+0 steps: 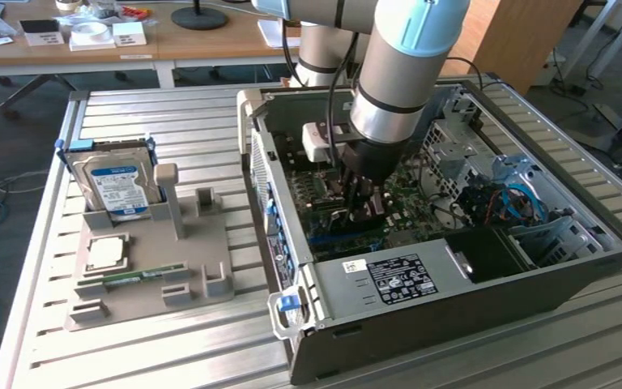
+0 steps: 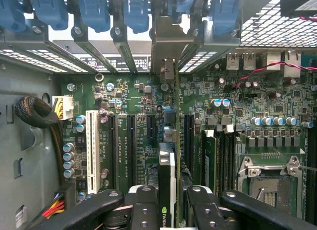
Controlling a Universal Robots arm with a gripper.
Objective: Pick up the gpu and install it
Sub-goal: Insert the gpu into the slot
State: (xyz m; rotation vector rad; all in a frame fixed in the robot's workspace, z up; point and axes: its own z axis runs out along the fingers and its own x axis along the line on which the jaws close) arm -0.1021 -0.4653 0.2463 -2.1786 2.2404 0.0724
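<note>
Arm: the gripper (image 1: 363, 194) is down inside the open case (image 1: 322, 324), low over the motherboard (image 2: 138, 91).
Grip: the fingers (image 2: 143, 207) are part-way closed and clamped on the gpu (image 2: 167, 175), one on each face.
Card: the gpu stands upright and edge-on, running from the grip toward the rear wall, with its metal bracket (image 2: 171, 41) at the slot openings.
Under it: it lines up between two of the black slots (image 2: 132, 141). Seated or not, can't tell.
Neighbours: white slot (image 2: 92, 145) on one side, RAM sticks (image 2: 210, 155) and socket (image 2: 270, 178) close on the other.
Rear wall: blue clips (image 2: 94, 12) in a row.
Outside: drive (image 1: 120, 182) upright in the grey tray (image 1: 149, 243) on the table (image 1: 159, 113), to the exterior view's left of the case.
</note>
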